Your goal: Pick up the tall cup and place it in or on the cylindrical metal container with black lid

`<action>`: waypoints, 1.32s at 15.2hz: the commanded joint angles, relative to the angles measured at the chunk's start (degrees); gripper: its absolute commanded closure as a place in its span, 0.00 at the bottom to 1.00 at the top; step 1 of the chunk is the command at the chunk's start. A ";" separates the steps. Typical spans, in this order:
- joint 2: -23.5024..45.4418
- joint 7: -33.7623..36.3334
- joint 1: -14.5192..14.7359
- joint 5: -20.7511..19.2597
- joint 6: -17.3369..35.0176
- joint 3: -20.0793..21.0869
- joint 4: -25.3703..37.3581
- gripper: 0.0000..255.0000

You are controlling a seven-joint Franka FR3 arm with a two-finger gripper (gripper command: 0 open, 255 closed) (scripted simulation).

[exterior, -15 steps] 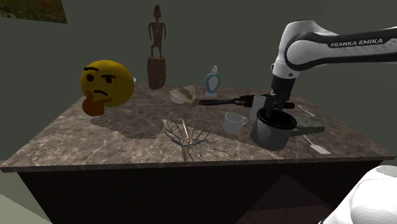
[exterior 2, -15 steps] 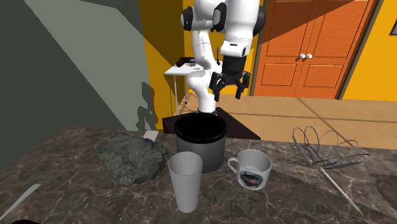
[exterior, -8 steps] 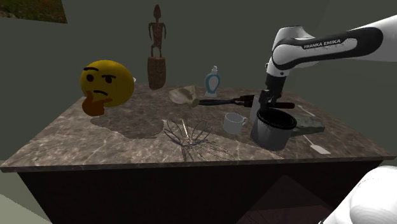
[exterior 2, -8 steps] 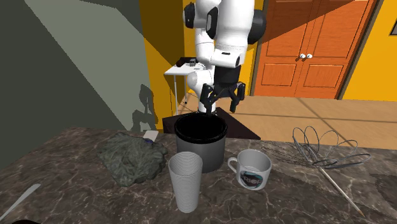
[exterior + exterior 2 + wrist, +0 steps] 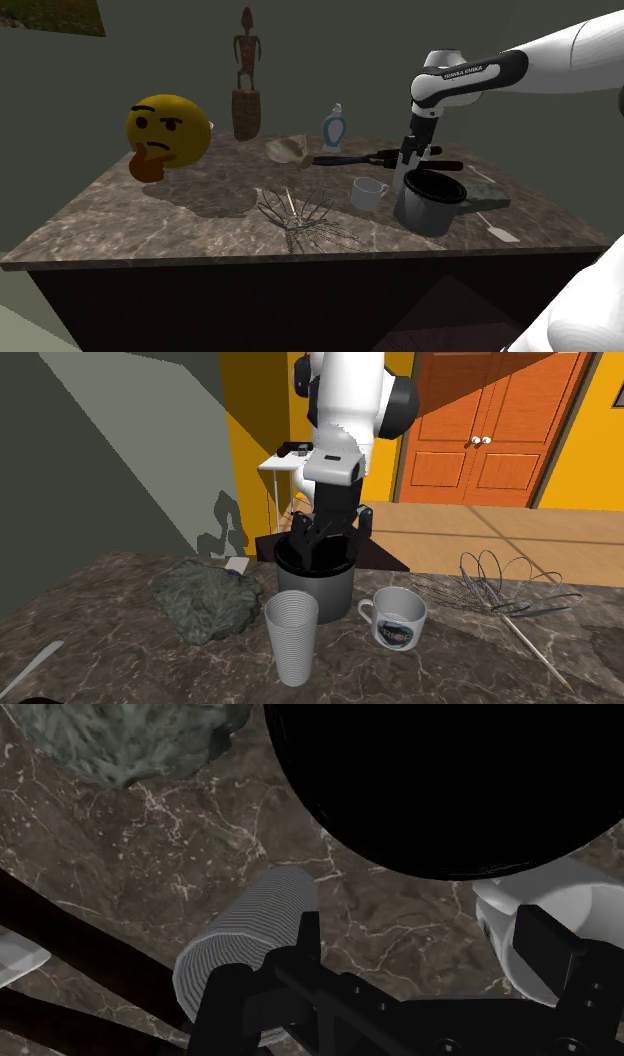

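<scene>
**Tall cup upright by the container, outside the parted fingers**

Reading the second exterior view from its left, a pale spoon (image 5: 30, 658) lies near the edge of the marble counter (image 5: 120, 672). Next come a crumpled grey-green cloth (image 5: 205, 602) and the tall cup (image 5: 291, 637). The cup is ribbed and greyish white. It stands on its base with its long axis vertical and its open mouth up. It sits close in front of the grey cylindrical container (image 5: 315, 592), which has a black rim; whether the two touch cannot be told. Further right are a white mug (image 5: 395, 620) and a wire whisk (image 5: 500, 592).

The gripper (image 5: 328, 537) hangs over the container's near side. Its fingers (image 5: 361, 518) are apart, with nothing clasped between them. The cup is on the near side of the container, lower than the fingers and clear of them.

The shoulder view adds the rest of the counter: a yellow thinking-face ball (image 5: 165, 135), a carved wooden figure (image 5: 246, 75) and a blue-and-white bottle (image 5: 333, 128). Here the cup (image 5: 400, 180) is a pale upright strip between the mug (image 5: 368, 192) and the container (image 5: 430, 205). It is partly hidden by the gripper (image 5: 412, 165).

The wrist view looks down along the cup's (image 5: 245, 954) ribbed wall. The cup stands beside one of the fingers (image 5: 305, 929), on that finger's outer side and not in the gap. The mug (image 5: 500, 909) lies behind the other finger. The container's black mouth (image 5: 430, 794) lies ahead of the gripper (image 5: 425, 929).
</scene>
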 commanded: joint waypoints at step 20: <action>15.02 -7.78 -3.16 6.00 6.01 -1.54 10.08 0.00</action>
